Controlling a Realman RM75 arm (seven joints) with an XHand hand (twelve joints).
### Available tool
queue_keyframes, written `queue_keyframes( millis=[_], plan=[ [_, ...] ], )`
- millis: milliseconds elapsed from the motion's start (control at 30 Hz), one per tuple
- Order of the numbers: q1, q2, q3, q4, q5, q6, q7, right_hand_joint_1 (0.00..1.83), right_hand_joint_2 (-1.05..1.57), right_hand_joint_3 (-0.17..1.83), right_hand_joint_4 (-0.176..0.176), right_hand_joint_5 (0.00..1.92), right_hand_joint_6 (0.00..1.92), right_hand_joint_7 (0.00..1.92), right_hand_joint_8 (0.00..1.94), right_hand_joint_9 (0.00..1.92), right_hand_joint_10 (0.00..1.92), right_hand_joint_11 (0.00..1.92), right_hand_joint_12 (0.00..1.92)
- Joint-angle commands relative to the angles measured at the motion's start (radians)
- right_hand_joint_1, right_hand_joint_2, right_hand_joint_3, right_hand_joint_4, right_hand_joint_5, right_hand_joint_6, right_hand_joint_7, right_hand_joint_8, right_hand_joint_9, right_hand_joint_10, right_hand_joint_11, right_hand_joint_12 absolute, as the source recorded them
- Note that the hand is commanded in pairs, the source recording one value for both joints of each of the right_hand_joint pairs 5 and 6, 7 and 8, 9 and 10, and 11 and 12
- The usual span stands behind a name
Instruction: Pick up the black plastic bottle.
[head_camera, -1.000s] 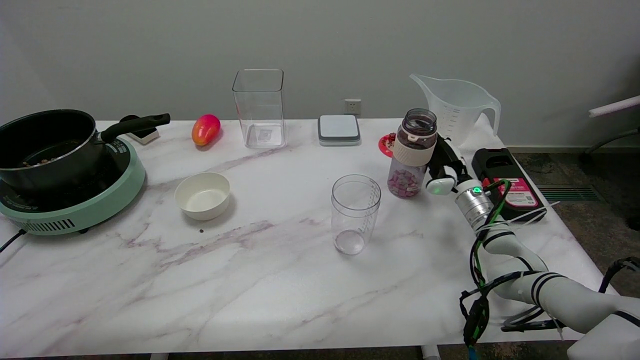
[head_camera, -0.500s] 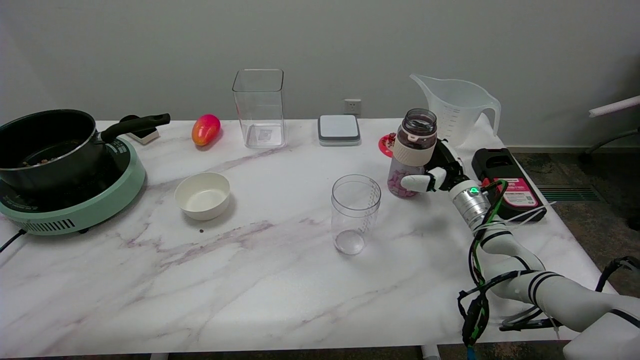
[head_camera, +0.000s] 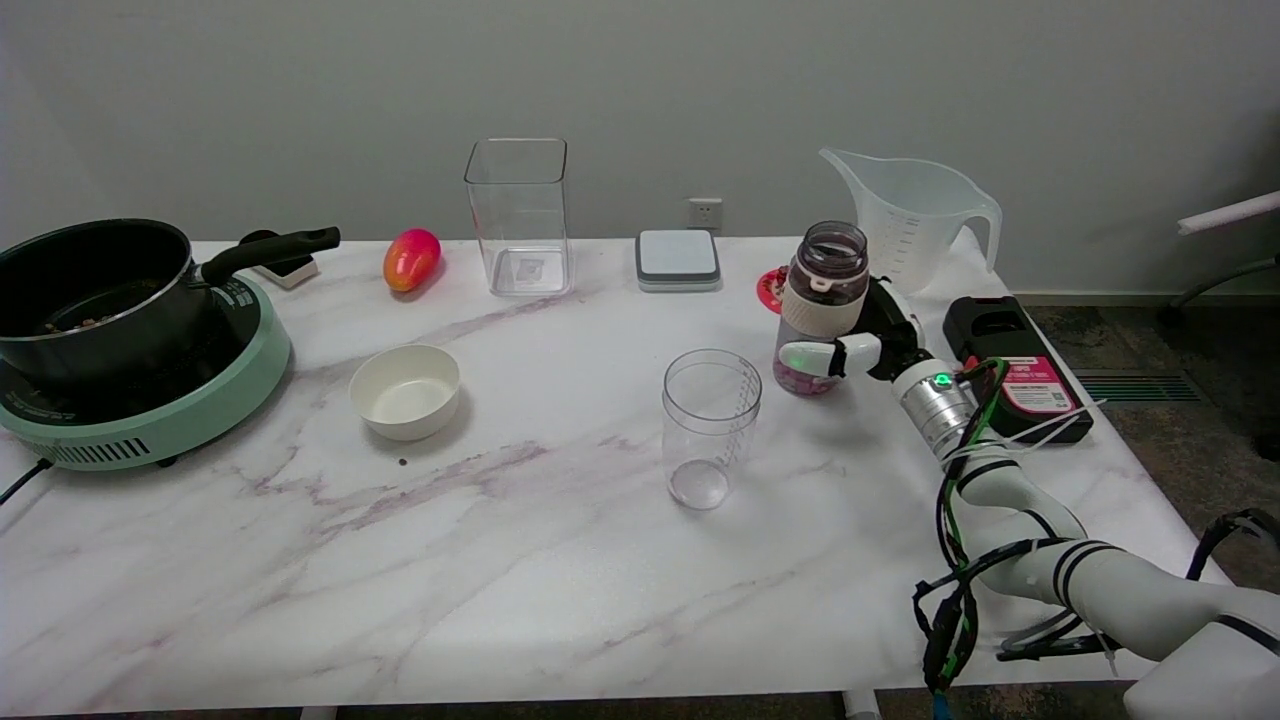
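The black plastic bottle, dark and see-through with a white band and purple pieces inside, stands at the table's right side, leaning slightly left. My right hand reaches in from its right and grips its lower half. The thumb lies across the bottle's front, and the other fingers are hidden behind it. I cannot tell whether the bottle's base still touches the table.
A clear measuring cup stands just left and in front of the bottle. A black box with a pink label lies close to the right, with a clear pitcher behind. A white bowl and a pot on a green cooker sit far left.
My hand moved in from the bottle's right side and closed around it, the thumb swinging across the front. The bottle has tipped slightly left.
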Motion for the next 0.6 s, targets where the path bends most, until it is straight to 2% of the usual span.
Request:
queue_keyframes(
  millis=[33, 167, 300, 600],
  plan=[
    [0.006, -0.001, 0.017, -0.010, 0.003, -0.014, -0.019, 1.50, -0.04, 0.68, 0.000, 0.36, 0.36, 0.95, 0.95, 0.90, 0.90, 0.53, 0.53],
    [0.006, -0.001, 0.017, -0.010, 0.005, -0.015, -0.019, 1.52, 0.07, 0.77, 0.000, 0.51, 0.51, 1.03, 1.03, 0.97, 0.97, 0.61, 0.61],
    [0.006, -0.001, 0.019, -0.010, 0.009, -0.021, -0.019, 1.52, 0.10, 0.83, 0.000, 0.58, 0.58, 1.06, 1.06, 0.99, 0.99, 0.64, 0.64],
    [0.007, 0.000, 0.025, -0.014, 0.012, -0.026, -0.024, 1.54, 0.27, 1.08, 0.000, 0.86, 0.86, 1.13, 1.13, 1.06, 1.06, 0.77, 0.77]
  ],
)
